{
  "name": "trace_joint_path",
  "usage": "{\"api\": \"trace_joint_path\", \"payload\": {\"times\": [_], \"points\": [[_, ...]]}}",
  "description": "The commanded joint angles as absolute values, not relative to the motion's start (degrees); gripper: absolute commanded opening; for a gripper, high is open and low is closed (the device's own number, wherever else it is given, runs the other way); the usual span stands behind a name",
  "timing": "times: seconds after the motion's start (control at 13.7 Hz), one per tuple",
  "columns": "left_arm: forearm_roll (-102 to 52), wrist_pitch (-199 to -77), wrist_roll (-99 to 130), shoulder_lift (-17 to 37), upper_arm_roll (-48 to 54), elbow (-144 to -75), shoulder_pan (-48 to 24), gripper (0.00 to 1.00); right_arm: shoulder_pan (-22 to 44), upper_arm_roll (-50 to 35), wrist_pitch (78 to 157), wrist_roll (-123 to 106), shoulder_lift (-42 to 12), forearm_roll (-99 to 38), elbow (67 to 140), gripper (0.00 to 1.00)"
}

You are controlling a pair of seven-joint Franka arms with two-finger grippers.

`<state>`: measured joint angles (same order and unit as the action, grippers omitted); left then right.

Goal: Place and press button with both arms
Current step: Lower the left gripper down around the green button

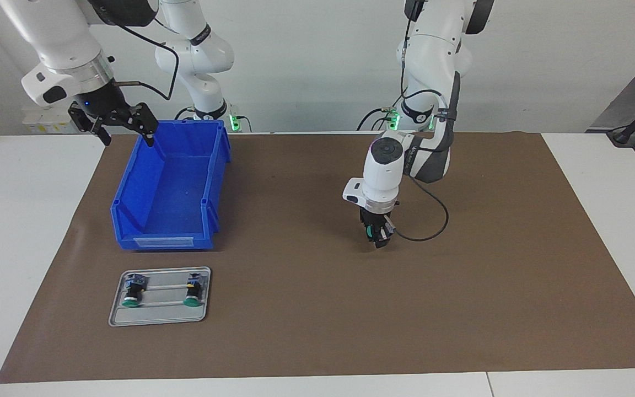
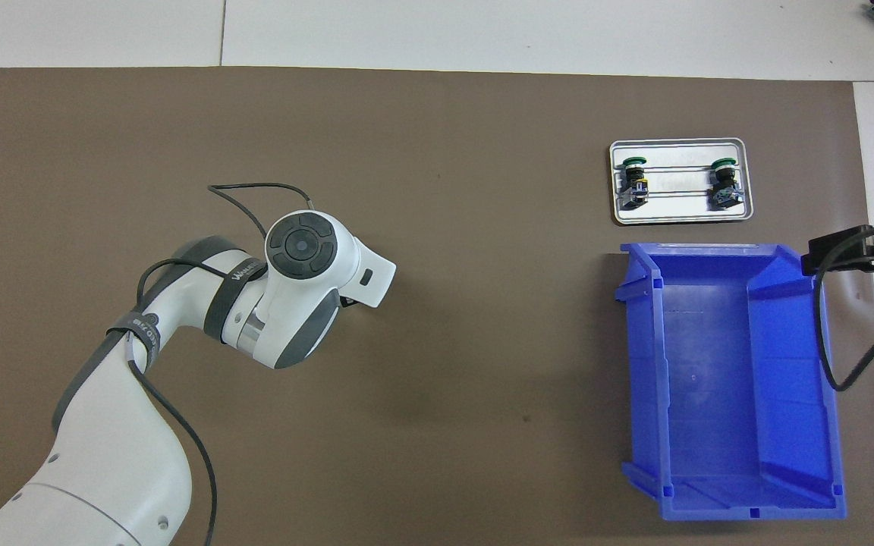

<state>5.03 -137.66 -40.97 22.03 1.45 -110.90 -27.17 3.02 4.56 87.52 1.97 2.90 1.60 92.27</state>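
You have the left gripper (image 1: 377, 236) low over the bare brown mat (image 1: 317, 331) at centre frame in the facing view, its fingers drawn narrow around something small with a hint of green between them; that looks like the third button, though the wrist hides it completely in the overhead view. The right gripper (image 1: 124, 124) hangs at the upper left of the facing view, above the corner of the blue bin (image 1: 168, 187), with its jaws spread wide and nothing in them; that arm waits. Two more buttons (image 1: 130, 291) (image 1: 193, 289) lie on their sides in the grey metal tray (image 1: 157, 318) at the lower left of that view, just below the bin, green caps pointing down the frame. Judge these switches as light, rigid plastic pieces: they will not crush, but the round cap and stubby body can roll or twist in a loose pinch. Take hold across the black-and-blue body rather than the smooth cap, and set it down cap up so the other arm can press squarely without tipping it.
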Motion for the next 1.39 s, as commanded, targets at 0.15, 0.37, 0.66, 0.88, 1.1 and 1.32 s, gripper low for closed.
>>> {"api": "trace_joint_path", "payload": {"times": [0.15, 0.37, 0.66, 0.88, 1.1, 1.32], "points": [[-9.2, -137.5, -49.5, 23.0, 2.0, -108.5, -24.9, 0.13, 3.2, 4.0, 87.6, 0.4, 3.0, 4.1, 92.2, 1.00], [-14.9, -137.5, -52.3, 22.3, 2.1, -107.7, -23.7, 0.13, 3.2, 4.0, 87.6, 0.4, 3.1, 4.1, 92.3, 1.00], [-20.8, -139.1, -57.1, 21.5, 2.3, -108.6, -23.4, 0.13, 3.2, 4.0, 87.6, 0.4, 3.1, 4.1, 92.5, 1.00], [-30.8, -139.6, -66.0, 21.0, 2.2, -110.0, -23.3, 0.13, 3.2, 4.0, 87.5, 0.4, 3.2, 4.1, 92.5, 1.00], [-42.8, -139.6, -77.3, 20.1, 2.2, -111.9, -21.8, 0.12, 3.2, 4.0, 87.4, 0.5, 3.2, 4.1, 92.5, 1.00], [-55.3, -140.9, -90.4, 18.6, 2.1, -115.7, -21.2, 0.12, 3.2, 4.0, 87.5, 0.5, 3.2, 4.1, 92.5, 1.00]]}}
